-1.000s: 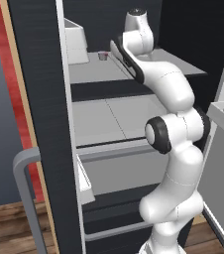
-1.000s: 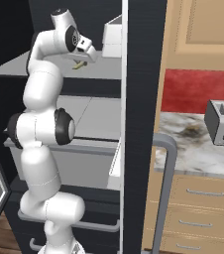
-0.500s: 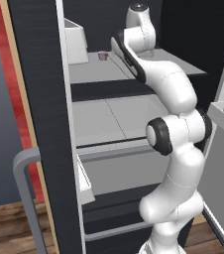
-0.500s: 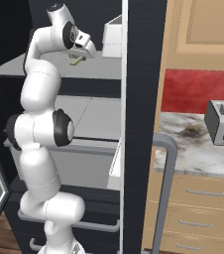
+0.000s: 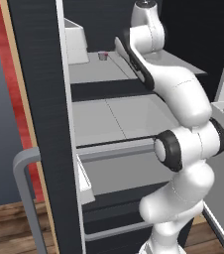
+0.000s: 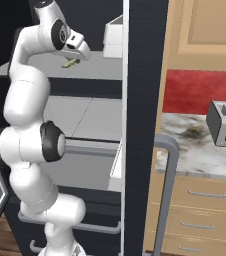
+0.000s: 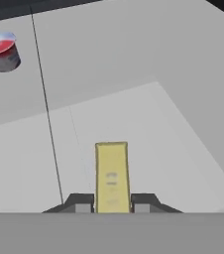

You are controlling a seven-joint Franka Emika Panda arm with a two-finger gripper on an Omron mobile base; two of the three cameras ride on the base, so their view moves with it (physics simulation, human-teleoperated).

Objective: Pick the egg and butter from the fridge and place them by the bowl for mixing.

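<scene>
My gripper (image 7: 112, 202) is shut on the butter (image 7: 112, 168), a thin pale-yellow stick that sticks out ahead of the dark fingertips (image 7: 79, 201). It hangs a little above the light grey upper shelf (image 7: 148, 59) of the open fridge (image 5: 39, 99). From the right base view the butter (image 6: 71, 63) shows just below the gripper (image 6: 78, 55), over that shelf. The egg and the bowl are out of view.
A small grey cup with a red-and-blue lid (image 7: 2, 49) stands farther back on the shelf (image 5: 102, 56), beside a white box (image 5: 74, 42). The fridge door's grey bar handle (image 6: 167, 190) curves at the front. A toaster (image 6: 225, 124) sits on the marble counter (image 6: 190, 150) at the right.
The arm has risen and drawn back a little, carrying the butter with it. The grip has stayed shut.
</scene>
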